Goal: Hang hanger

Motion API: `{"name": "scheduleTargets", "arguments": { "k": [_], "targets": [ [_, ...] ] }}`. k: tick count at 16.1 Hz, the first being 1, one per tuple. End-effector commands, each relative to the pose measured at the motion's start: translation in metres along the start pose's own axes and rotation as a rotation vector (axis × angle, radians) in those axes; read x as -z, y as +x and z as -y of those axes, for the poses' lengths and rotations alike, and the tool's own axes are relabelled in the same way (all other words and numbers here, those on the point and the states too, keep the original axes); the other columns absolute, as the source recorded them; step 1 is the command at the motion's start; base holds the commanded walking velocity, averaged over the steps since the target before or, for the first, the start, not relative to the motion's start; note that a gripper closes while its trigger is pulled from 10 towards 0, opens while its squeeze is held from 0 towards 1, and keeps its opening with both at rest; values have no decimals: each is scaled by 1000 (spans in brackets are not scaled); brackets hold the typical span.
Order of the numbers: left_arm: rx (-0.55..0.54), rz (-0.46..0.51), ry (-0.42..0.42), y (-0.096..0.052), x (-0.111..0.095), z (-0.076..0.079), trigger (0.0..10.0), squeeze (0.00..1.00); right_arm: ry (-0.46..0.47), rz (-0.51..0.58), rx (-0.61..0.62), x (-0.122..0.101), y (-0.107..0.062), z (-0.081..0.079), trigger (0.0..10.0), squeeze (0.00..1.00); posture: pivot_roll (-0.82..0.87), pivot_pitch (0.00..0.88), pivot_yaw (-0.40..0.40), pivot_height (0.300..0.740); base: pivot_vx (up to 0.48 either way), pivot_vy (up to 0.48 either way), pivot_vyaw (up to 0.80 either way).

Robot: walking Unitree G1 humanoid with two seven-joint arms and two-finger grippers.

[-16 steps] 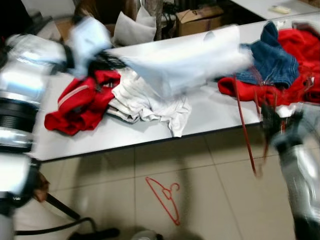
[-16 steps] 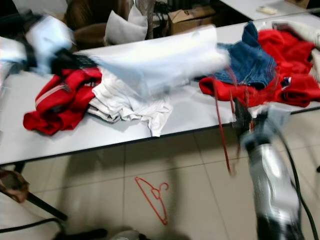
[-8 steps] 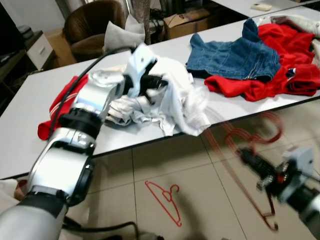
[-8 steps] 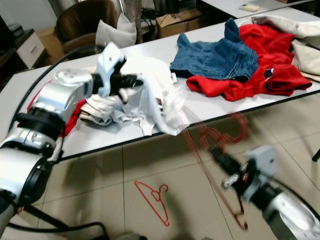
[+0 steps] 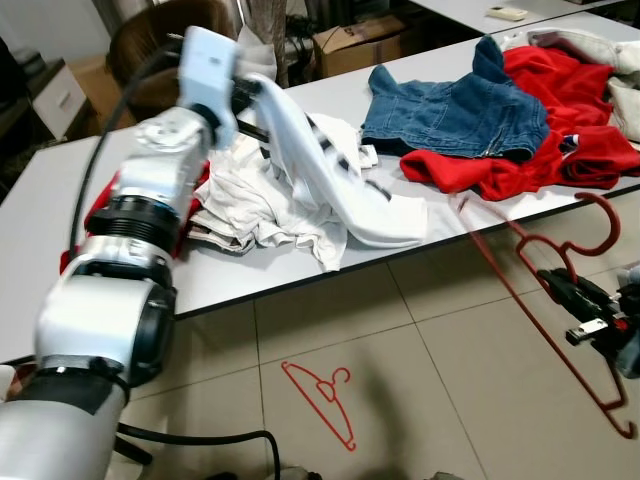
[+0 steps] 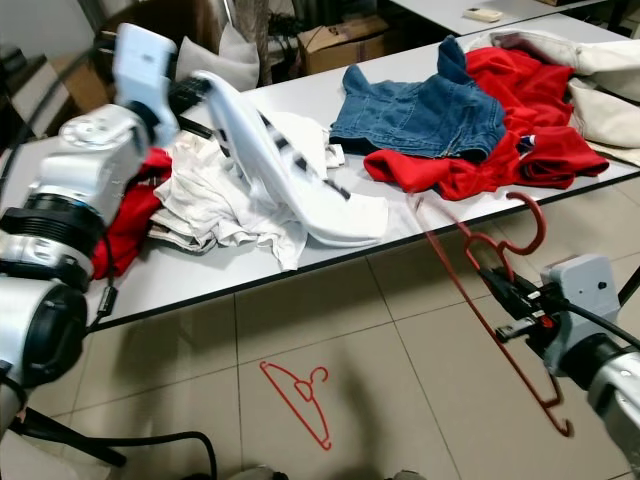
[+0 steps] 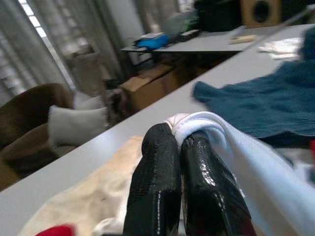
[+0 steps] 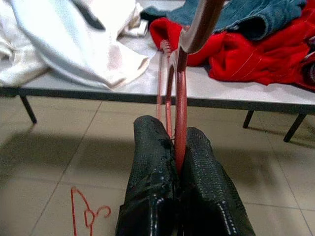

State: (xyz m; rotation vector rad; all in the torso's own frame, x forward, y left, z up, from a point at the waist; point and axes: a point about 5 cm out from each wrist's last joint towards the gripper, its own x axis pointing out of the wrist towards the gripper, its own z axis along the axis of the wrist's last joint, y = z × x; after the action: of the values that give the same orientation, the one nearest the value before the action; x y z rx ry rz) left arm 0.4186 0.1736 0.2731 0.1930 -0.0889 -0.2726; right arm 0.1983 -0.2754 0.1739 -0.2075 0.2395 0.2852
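Over the table (image 5: 60, 190), the left gripper (image 7: 183, 142) pinches a white garment (image 5: 330, 180), lifting it above the clothes pile. Lower right, the right gripper (image 8: 173, 147) clamps a red hanger (image 6: 500, 300) above the floor, beside the table's edge; another hanger (image 5: 322, 400) lies on the tiles.

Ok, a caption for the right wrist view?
Right gripper clamps a red hanger before a table of clothes.

Two red hangers: one (image 6: 505, 290) at lower right, one (image 6: 295, 388) on the floor at bottom centre. Two grippers, left (image 5: 240, 95) and right (image 6: 497, 280). On the table (image 5: 40, 215), perhaps six garments; the overlapping pile blurs the count.
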Motion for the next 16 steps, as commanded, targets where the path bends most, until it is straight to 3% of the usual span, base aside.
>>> {"name": "scheduleTargets", "arguments": {
  "k": [1,3,4,6,7,8,9,13,14,15,16],
  "targets": [
    [-51,21,13,-2,-9,-11,0,0,-8,-4,-20,-2,-2,0,10000,0,-174,0,137,710,0,0,0],
    [-61,15,22,-2,-7,-12,0,0,-22,15,-36,-6,-4,1,10000,0,-174,0,137,710,0,0,0],
    [43,13,72,0,-3,2,0,0,24,182,-75,-30,-2,-3,10000,0,-177,0,128,710,0,0,0],
    [186,6,153,3,-1,23,0,0,108,328,-282,-53,4,-32,10000,0,-177,0,128,710,0,0,0],
    [232,6,192,4,-2,32,0,0,118,294,-447,-48,14,-63,10000,0,-175,0,129,710,0,0,0],
    [241,7,197,4,-2,33,0,0,120,284,-469,-46,17,-68,10000,0,-175,0,129,710,0,0,0],
    [278,8,226,4,-3,38,0,0,151,268,-550,-41,30,-88,10000,0,-168,0,126,710,0,0,0],
    [339,8,252,0,-5,42,0,0,193,199,-534,-30,57,-97,10000,0,-155,0,114,710,0,0,0],
    [377,0,273,-4,-3,43,0,0,208,181,-504,-27,72,-96,10000,0,-151,0,111,710,0,0,0],
    [388,-6,282,-5,-2,43,0,0,214,179,-499,-27,76,-96,10000,0,-150,0,111,710,0,0,0],
    [408,-41,334,-13,5,41,0,0,214,174,-477,-28,95,-96,10000,0,-136,0,96,710,0,0,0]
  ]
}}
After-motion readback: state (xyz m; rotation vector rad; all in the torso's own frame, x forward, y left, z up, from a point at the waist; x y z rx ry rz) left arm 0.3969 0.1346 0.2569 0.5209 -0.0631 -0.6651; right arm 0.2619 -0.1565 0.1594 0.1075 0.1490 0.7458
